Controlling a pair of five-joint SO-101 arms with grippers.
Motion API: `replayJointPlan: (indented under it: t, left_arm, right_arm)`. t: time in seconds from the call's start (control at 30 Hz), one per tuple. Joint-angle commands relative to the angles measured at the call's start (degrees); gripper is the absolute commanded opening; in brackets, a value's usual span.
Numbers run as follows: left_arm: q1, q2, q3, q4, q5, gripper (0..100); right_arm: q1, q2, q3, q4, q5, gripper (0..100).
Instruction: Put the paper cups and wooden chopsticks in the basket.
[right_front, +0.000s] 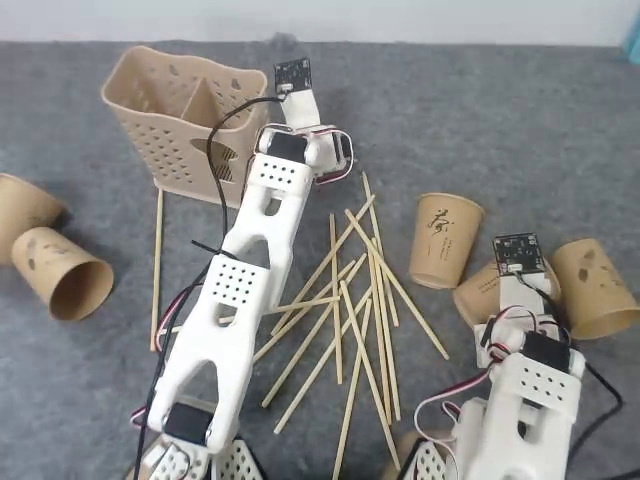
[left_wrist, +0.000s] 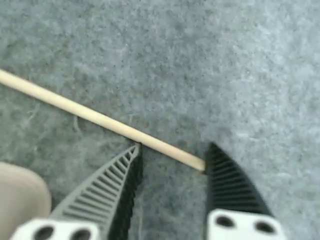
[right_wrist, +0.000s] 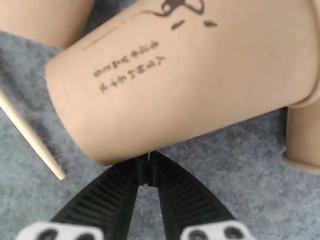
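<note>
Left fingers (left_wrist: 117, 187) released, straddling a chopstick (left_wrist: 100, 119) end; right fingers (right_wrist: 177, 195) clenched empty, just beside a toppled paper cup (right_wrist: 190, 75).

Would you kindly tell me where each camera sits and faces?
High view: fixed above the table, looking down on basket, chopsticks and cups; both arms show.
Left wrist view: on the left wrist, facing a chopstick on the table; its open left gripper shows.
Right wrist view: on the right wrist, facing a lying paper cup; its shut right gripper shows.
Shared: that cup, also in the high view.
</note>
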Motion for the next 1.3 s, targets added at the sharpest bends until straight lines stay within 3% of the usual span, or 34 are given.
replayJointPlan:
  t: [0.0, 0.17, 0.33, 0.9, 1.03, 1.27]
  left_arm:
    - [1.8, 0.2, -4.8, 6.1, -4.9, 0]
    - [5.4, 0.4, -13.3, 17.5, -5.3, 1]
    - [9.7, -3.7, -13.2, 27.1, -5.5, 1]
    - [9.7, -24.6, -11.9, 27.7, -5.4, 1]
    - [9.8, -35.8, -1.1, 27.7, -5.4, 1]
    - [10.6, -63.0, 39.3, 27.3, -5.6, 1]
  right_arm:
    - [-0.4, -1.2, -0.7, 0.2, 0.8, 1.5]
    - [-0.6, -1.2, -0.7, -0.1, 0.8, 1.5]
    - [-0.6, -1.2, -0.7, -0.2, 0.8, 1.5]
    - [-0.4, -1.2, -0.7, -0.3, 0.8, 1.5]
    - [-0.4, -1.2, -0.7, -0.3, 0.8, 1.5]
    - [-0.5, -1.2, -0.6, -0.8, 0.8, 1.5]
